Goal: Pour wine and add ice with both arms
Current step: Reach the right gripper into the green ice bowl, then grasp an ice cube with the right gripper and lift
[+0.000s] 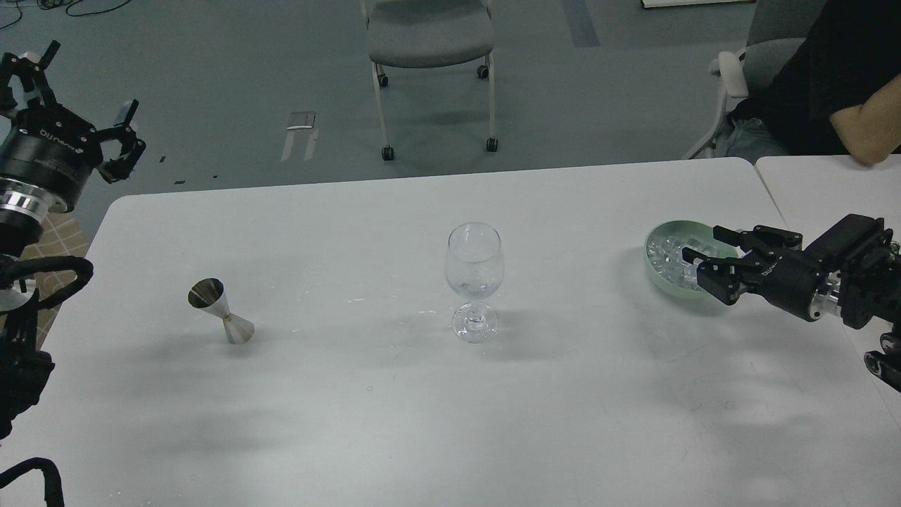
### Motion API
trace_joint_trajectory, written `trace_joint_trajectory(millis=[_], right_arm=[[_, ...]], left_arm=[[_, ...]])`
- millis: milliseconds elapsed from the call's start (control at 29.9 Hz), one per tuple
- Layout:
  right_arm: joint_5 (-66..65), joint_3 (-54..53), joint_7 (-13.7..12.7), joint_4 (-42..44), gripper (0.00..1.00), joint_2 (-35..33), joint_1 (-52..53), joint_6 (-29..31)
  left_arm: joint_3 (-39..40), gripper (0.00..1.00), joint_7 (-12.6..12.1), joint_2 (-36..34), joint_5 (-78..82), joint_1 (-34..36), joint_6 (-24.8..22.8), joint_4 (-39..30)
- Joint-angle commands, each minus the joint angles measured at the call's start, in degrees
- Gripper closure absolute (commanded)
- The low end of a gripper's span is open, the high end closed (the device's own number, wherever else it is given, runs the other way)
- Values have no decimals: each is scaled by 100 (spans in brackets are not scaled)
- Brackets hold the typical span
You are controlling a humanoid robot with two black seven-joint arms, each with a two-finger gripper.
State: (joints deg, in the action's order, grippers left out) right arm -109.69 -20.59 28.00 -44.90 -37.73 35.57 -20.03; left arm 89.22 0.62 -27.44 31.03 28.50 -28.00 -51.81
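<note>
A clear wine glass [474, 277] stands upright in the middle of the white table [422, 422]. A steel jigger [219, 310] stands to its left. A pale green bowl [665, 282] at the right holds several clear ice cubes [669, 253]. My right gripper [711, 254] is open, its fingers spread over the right part of the bowl, just above the ice. My left gripper [77, 105] is open and empty, raised beyond the table's far left corner, well away from the jigger.
A person in black sits at the far right, bare forearm [862, 127] on a second table [823, 183]. A grey wheeled chair [429, 42] stands on the floor behind the table.
</note>
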Motion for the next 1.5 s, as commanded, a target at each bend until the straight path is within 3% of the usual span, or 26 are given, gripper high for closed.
trace_joint_trajectory(millis=[0, 434, 568, 769, 902, 1036, 1270, 1470], right_arm=[[0, 11, 0, 51, 37, 90, 29, -1], [-9, 231, 0, 359, 38, 337, 91, 17], [-9, 354, 0, 403, 45, 372, 143, -9], [-17, 477, 0, 412, 66, 372, 187, -9], [-18, 477, 0, 403, 75, 372, 187, -9], [-18, 477, 0, 403, 94, 346, 222, -9], [61, 363, 0, 35, 98, 21, 450, -202], [237, 117, 0, -1257, 98, -647, 917, -203]], left_arm=[[-1, 2, -1, 2, 0, -2, 0, -5], [8, 2, 8, 11, 0, -2, 0, -5], [8, 2, 8, 28, 0, -2, 0, -5], [8, 2, 8, 46, 0, 7, 0, -5], [8, 2, 8, 55, 0, 7, 0, -5], [8, 2, 8, 64, 0, 7, 0, -5], [8, 2, 8, 72, 0, 7, 0, -14], [8, 2, 8, 72, 0, 7, 0, -14]])
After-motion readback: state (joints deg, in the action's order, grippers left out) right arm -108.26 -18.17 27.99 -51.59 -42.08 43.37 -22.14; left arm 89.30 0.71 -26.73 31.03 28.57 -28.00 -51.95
